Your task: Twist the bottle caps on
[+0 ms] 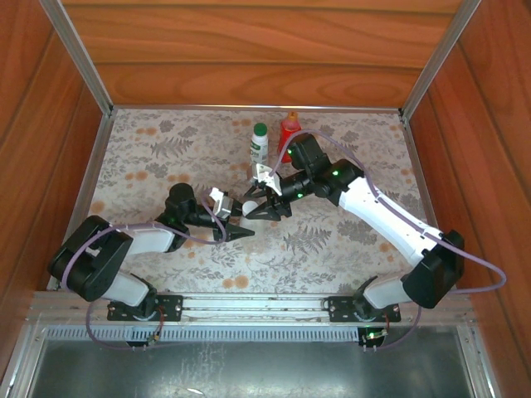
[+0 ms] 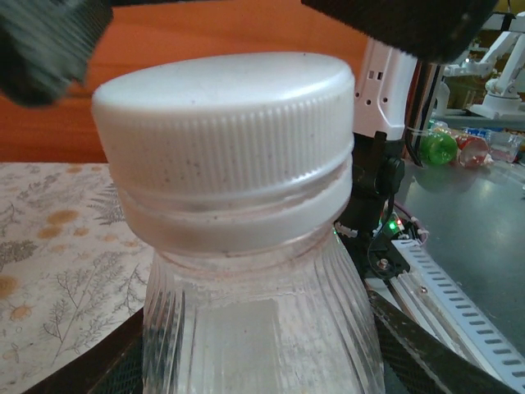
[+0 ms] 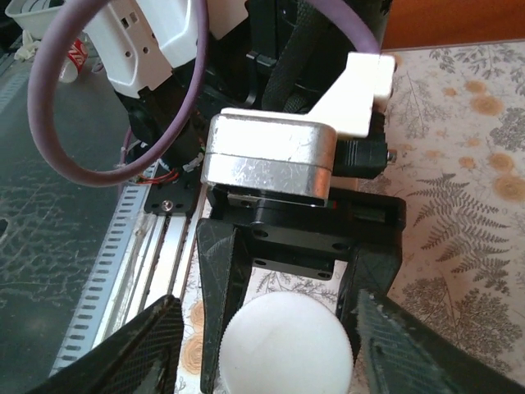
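The clear bottle (image 2: 262,320) stands upright between the fingers of my left gripper (image 2: 262,361), which is shut on its ribbed body. A white cap (image 2: 225,107) sits on its neck. From above, that white cap (image 3: 287,345) lies between the spread fingers of my right gripper (image 3: 283,361), which is open, with a gap on each side. In the top view both grippers meet at mid-table, left gripper (image 1: 239,224) and right gripper (image 1: 264,207), with the white cap (image 1: 249,207) between them. Behind stand the white labelled bottle (image 1: 258,149) with a green cap (image 1: 260,129) and the red bottle (image 1: 289,133).
Wooden walls (image 1: 249,50) close in the floral table (image 1: 149,166) at the back and sides. A metal rail (image 1: 265,307) runs along the near edge. The two capped bottles stand close behind the right arm's wrist (image 1: 311,157).
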You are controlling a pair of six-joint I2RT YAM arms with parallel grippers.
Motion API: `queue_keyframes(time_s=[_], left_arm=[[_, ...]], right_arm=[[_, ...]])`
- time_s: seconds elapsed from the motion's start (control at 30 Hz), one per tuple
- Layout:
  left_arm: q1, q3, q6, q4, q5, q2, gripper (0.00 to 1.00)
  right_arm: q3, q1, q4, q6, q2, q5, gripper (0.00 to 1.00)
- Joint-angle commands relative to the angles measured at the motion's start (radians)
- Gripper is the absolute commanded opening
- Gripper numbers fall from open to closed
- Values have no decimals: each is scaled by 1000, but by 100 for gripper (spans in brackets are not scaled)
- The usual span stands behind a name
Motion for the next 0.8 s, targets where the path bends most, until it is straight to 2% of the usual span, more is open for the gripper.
queue_keyframes(time_s=[0.0, 0.1, 0.3, 0.37, 0.5, 0.6, 0.77], left_arm=[[-6, 15, -3, -4, 30, -21, 55], [-6, 16, -3, -6, 30, -24, 55], [-6, 16, 4, -13, 25, -24, 55], [-5, 18, 6, -15, 26, -22, 55], [-7, 20, 7, -16, 24, -24, 55], [-7, 20, 7, -18, 25, -27, 55], [-7, 20, 7, -21, 22, -30, 55]], right_arm=[[26, 1, -34, -23, 7, -49, 57], [27, 1, -39, -23, 18, -46, 55], [37, 1, -49, -14, 32, -43, 39], [37, 1, -58, -15, 31, -35, 39], [29, 1, -61, -10, 24, -10, 52], [30, 1, -62, -3, 25, -10, 51], [35, 1, -68, 3, 34, -10, 44]])
